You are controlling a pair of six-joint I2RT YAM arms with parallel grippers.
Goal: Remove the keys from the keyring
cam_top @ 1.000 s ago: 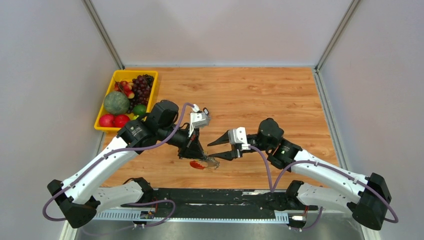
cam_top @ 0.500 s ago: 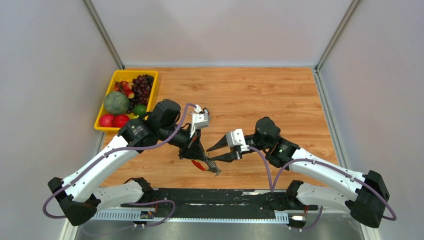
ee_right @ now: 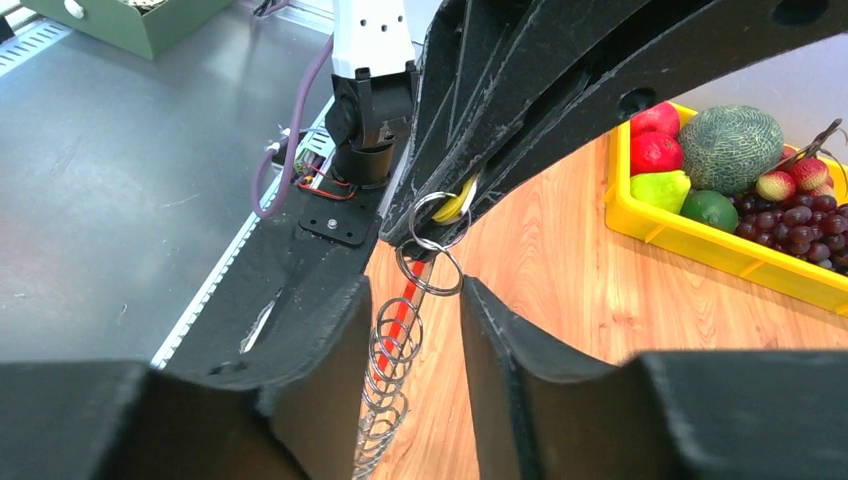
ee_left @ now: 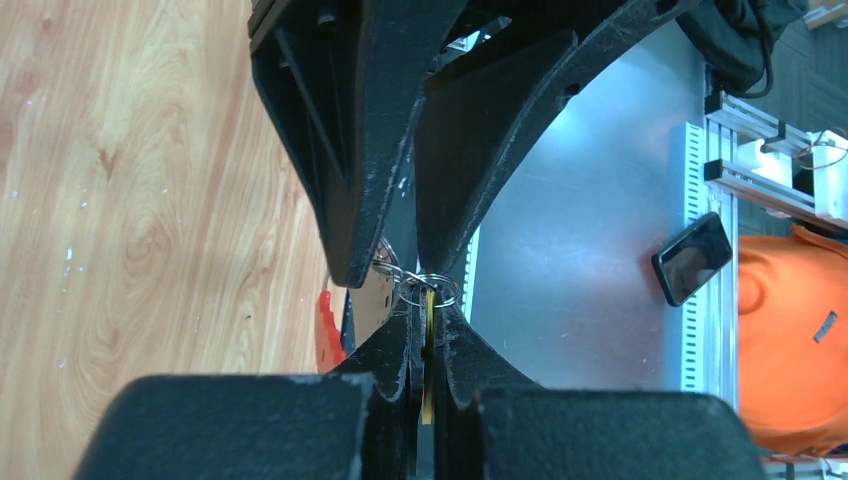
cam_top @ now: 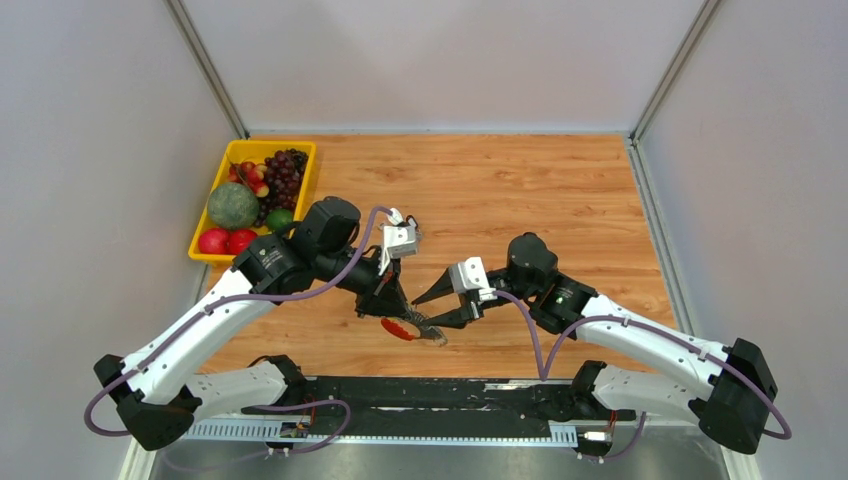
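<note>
Red oval keyring (cam_top: 397,329) edged with silver-grey metal rings (cam_top: 430,331).

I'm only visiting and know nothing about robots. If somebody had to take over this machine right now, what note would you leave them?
Left gripper: shut on a yellow tag that is linked to small silver rings.
Right gripper: open, one finger on each side of those rings, gripping nothing.
Things: the red keyring and its silver rings dangle below the left gripper, between the two arms. I cannot tell whether they touch the table.
Done: the bunch is gripped and held out to the right gripper.
Left: no key looks removed, so all of them have yet to come off the keyring.
</note>
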